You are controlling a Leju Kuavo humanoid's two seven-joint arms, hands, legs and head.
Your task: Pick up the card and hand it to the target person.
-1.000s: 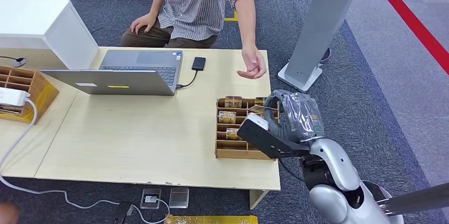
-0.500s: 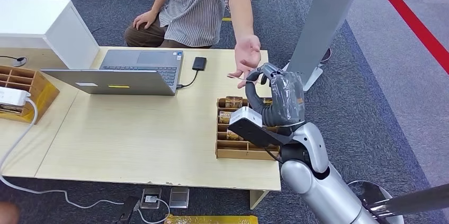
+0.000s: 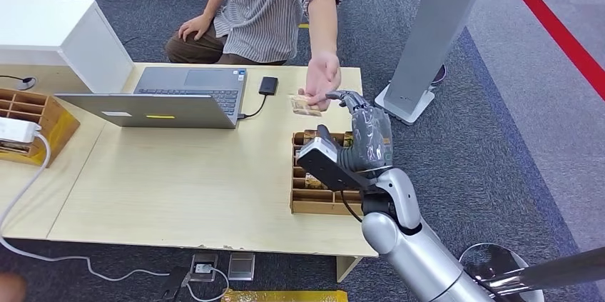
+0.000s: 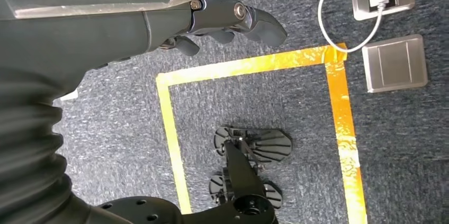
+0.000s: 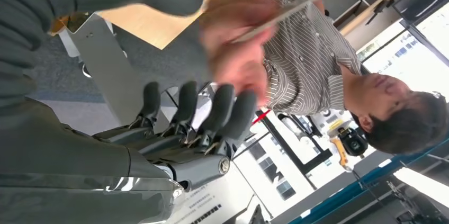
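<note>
looking down from the head camera, i see the wooden divided tray [image 3: 300, 205] on the worktop [image 3: 178, 180] with small packets in several compartments — any print on them is too small to read. my right hand [image 3: 364, 134] is raised above the tray, fingers [image 5: 212, 113] spread and holding nothing. the card [image 3: 307, 106] is in the person's hand [image 3: 321, 77], just beyond my fingertips. my left hand [image 4: 159, 23] hangs over the carpet, fingers slightly curled, empty. another wooden tray [image 3: 32, 113] sits at the worktop's far left beside the laptop [image 3: 171, 98].
</note>
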